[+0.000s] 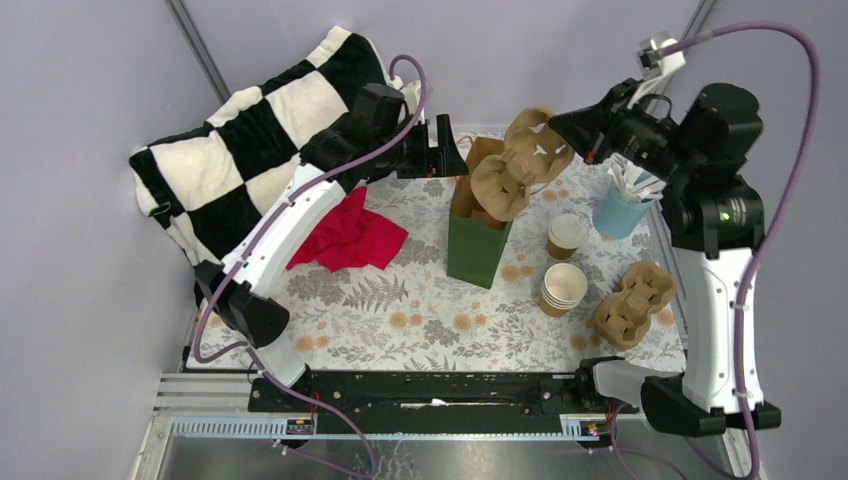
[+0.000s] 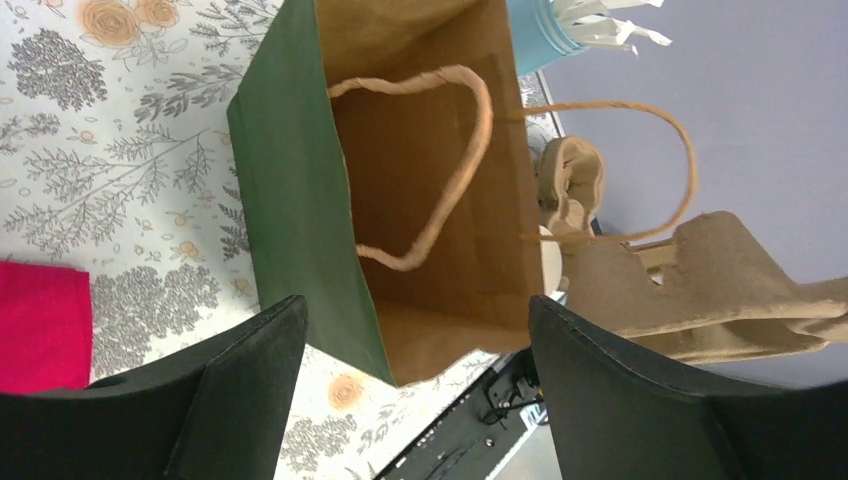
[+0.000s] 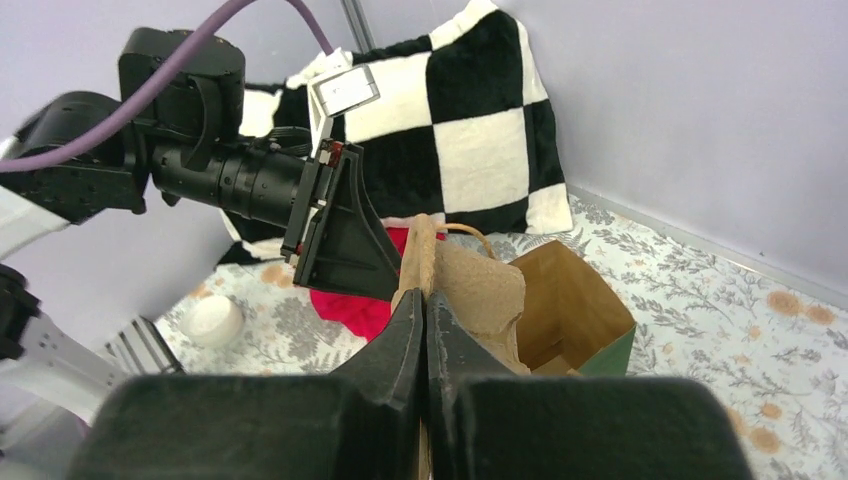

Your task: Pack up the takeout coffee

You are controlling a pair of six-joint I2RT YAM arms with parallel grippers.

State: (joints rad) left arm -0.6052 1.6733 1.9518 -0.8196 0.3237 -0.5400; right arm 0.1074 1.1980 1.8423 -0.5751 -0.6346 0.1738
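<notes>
The takeout coffee (image 1: 566, 235), a brown cup with a white lid, stands on the table right of the green paper bag (image 1: 476, 245). The bag stands open, its brown inside showing in the left wrist view (image 2: 440, 150) and the right wrist view (image 3: 580, 300). My right gripper (image 1: 562, 135) (image 3: 425, 300) is shut on a molded cardboard cup carrier (image 1: 520, 165) (image 3: 485, 290) and holds it tilted over the bag's mouth. The carrier also shows in the left wrist view (image 2: 700, 290). My left gripper (image 1: 445, 150) (image 2: 418, 340) is open and empty, just left of the bag's mouth.
A stack of lidless cups (image 1: 563, 288) and a second carrier (image 1: 632, 305) sit at the front right. A blue cup with white sticks (image 1: 622, 205) stands at the back right. A red cloth (image 1: 348, 235) lies left of the bag, and a checkered cushion (image 1: 250, 130) is at the back left.
</notes>
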